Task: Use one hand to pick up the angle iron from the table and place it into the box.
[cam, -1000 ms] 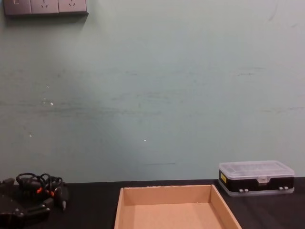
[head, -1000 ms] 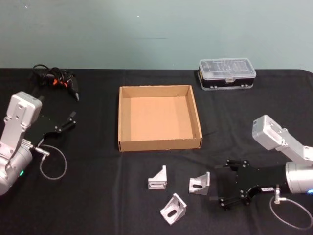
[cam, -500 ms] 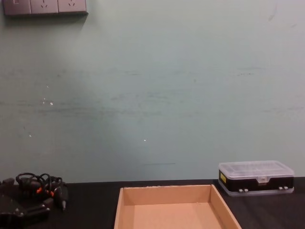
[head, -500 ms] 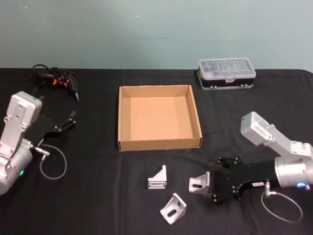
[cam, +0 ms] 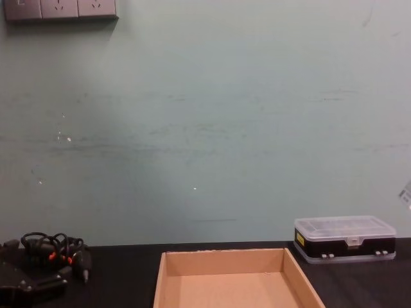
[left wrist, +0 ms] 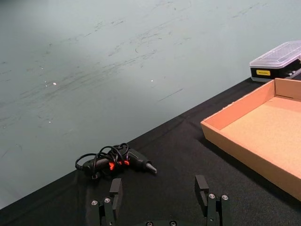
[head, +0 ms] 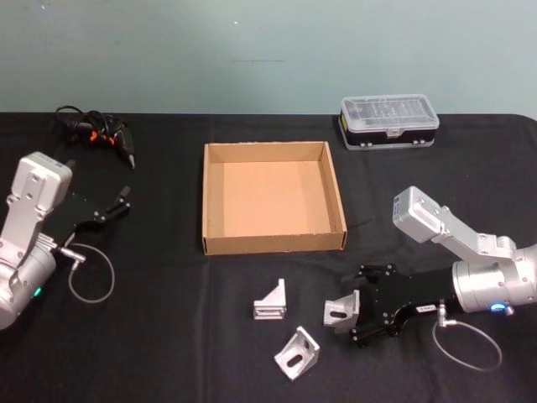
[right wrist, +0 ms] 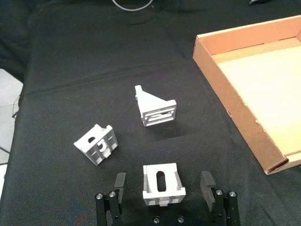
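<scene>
Right tool spread wide astride the rightmost angle iron

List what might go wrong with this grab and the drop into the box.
The right tool straddles the nearest angle iron with jaws open; the part's ribbed, sloped sides may let it twist or slip as they close. A second angle iron lies just ahead of one finger and could get nudged. Carried low, the part may catch the front wall of the box. The left tool sits parked at the left.
</scene>
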Motion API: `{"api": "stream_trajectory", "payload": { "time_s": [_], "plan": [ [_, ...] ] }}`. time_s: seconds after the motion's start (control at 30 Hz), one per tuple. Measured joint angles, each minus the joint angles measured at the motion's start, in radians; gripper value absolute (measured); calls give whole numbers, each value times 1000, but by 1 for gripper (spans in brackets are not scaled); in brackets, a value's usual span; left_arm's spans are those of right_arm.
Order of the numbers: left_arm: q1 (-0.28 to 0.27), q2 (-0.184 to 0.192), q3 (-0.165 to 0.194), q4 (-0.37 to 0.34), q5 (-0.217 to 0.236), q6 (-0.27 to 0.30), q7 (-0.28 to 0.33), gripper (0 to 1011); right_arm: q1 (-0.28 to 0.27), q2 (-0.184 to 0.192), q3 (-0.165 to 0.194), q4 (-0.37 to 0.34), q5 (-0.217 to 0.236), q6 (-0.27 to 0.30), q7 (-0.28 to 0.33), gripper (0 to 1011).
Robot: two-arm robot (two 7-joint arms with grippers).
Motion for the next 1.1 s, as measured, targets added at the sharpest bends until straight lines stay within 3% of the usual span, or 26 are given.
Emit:
{"api": "stream_trajectory", "payload": {
  "time_s": [0.4,0.73,0.77,0.87,0.97,1.1],
  "plan": [
    [0,0,0,0,0,0,0,1011,4,4,-13,-2,-3,2,-5,981],
    [0,0,0,0,0,0,0,1011,-1,4,-15,-5,-5,1,-18,734],
    [0,0,0,0,0,0,0,1011,-1,4,-16,-3,-5,0,-18,666],
    [0,0,0,0,0,0,0,1011,0,3,-17,-1,-6,-2,-17,609],
    [0,0,0,0,0,0,0,1011,0,2,-18,0,-6,-3,-17,486],
    [0,0,0,0,0,0,0,1011,1,2,-18,2,-6,-6,-17,451]
  ]
}}
